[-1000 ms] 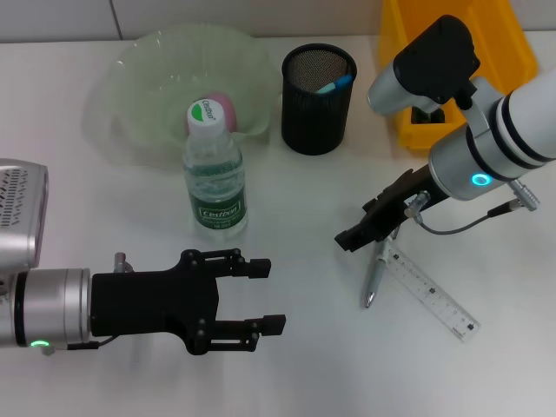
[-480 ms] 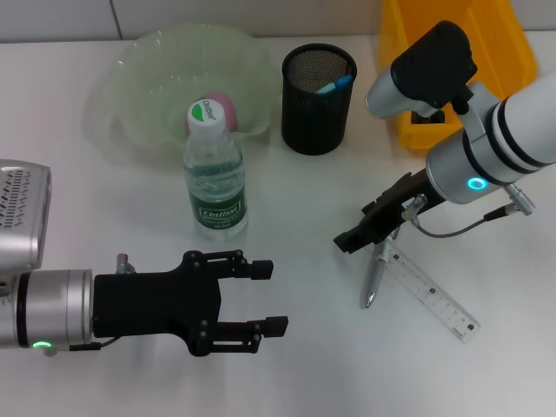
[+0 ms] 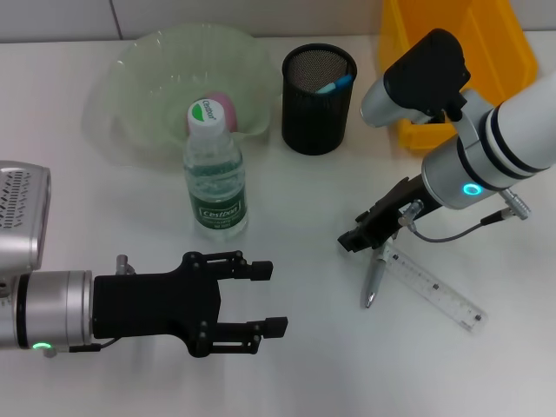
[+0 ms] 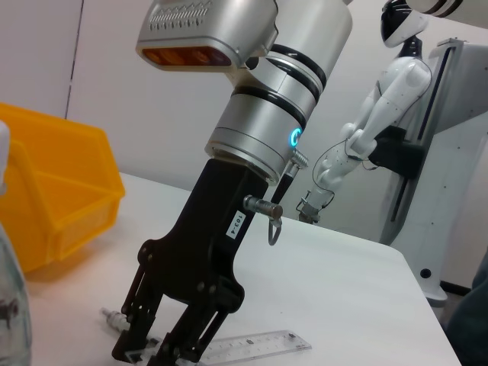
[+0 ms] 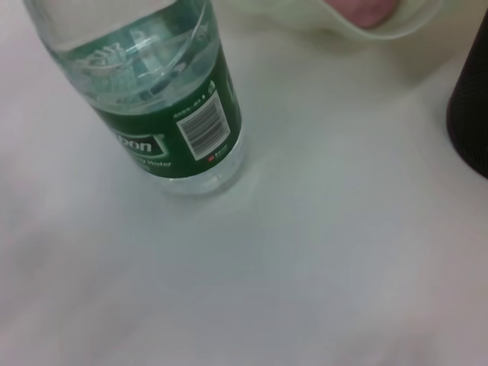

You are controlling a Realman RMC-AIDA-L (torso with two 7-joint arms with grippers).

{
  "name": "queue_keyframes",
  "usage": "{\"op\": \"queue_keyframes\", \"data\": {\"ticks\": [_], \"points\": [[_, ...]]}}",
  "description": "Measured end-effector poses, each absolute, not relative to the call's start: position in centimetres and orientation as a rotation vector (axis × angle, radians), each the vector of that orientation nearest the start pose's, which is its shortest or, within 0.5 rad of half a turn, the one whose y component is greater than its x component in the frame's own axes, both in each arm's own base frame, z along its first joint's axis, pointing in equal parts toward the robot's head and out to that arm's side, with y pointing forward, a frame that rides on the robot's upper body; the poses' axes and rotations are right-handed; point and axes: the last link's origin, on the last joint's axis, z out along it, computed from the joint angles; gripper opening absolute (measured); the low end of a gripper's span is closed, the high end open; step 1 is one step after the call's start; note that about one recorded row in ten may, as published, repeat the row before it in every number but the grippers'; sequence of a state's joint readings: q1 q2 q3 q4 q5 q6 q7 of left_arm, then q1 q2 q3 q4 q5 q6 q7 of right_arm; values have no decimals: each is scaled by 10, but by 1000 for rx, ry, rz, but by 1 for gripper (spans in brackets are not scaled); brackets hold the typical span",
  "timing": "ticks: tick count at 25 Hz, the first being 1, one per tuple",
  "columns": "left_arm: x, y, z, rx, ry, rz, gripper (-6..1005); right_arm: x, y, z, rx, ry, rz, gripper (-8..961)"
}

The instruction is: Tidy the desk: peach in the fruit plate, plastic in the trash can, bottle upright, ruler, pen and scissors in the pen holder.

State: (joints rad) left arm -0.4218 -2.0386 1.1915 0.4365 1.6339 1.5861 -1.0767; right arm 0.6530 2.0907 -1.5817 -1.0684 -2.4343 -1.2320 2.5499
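Our right gripper (image 3: pixel 360 233) has lowered slightly. Fingers look half open, still closing over the pen's (image 3: pixel 374 278) upper end; grasp we can't confirm. The ruler (image 3: pixel 433 287) has shifted a bit and lies touching the pen. Peach (image 3: pixel 220 102) in plate (image 3: pixel 143 78), bottle (image 3: pixel 214 174) upright beside it. Left gripper (image 3: pixel 261 298) open, empty, idle. White tabletop (image 3: pixel 295 365), yellow bin (image 3: pixel 452 35) right of the holder.

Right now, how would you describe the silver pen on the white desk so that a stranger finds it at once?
Start at the yellow plastic bin at the desk's far right. In front of it, nearer the robot, the right gripper hangs low over the silver pen. Beside it lies a clear flat ruler; the pen is round, metallic and shorter.
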Motion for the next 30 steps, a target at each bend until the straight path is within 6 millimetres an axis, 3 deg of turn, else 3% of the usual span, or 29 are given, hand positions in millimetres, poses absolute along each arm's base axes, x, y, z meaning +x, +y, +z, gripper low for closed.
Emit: {"op": "queue_keyframes", "data": {"ticks": [8, 13, 16, 17, 18, 19, 20, 23, 26, 27, 30], "points": [[-271, 260, -54, -2951, -447, -837, 740, 176, 360, -69, -2684, 859, -350, 382], [-273, 258, -52, -2946, -455, -842, 740, 164, 360, -52, -2696, 829, -218, 381], [-273, 258, -52, -2945, -456, -843, 740, 156, 368, -26, -2687, 810, -17, 381], [-273, 258, -52, -2945, -456, -843, 740, 152, 374, -6, -2666, 799, 159, 382], [-273, 258, -52, -2945, -456, -843, 740, 152, 374, -6, -2666, 799, 159, 382], [-273, 258, -52, -2945, -456, -843, 740, 149, 379, 17, -2626, 765, 372, 382], [-273, 258, -52, -2945, -456, -843, 740, 149, 379, 17, -2626, 765, 372, 382], [-273, 258, -52, -2945, -455, -843, 740, 150, 386, 50, -2514, 679, 691, 382], [-273, 259, -52, -2945, -456, -843, 740, 155, 390, 66, -2402, 618, 963, 382], [-273, 259, -52, -2945, -456, -841, 740, 160, 393, 69, -2314, 584, 1131, 382], [-273, 259, -52, -2945, -456, -841, 740, 165, 397, 67, -2225, 551, 1251, 383]]}}
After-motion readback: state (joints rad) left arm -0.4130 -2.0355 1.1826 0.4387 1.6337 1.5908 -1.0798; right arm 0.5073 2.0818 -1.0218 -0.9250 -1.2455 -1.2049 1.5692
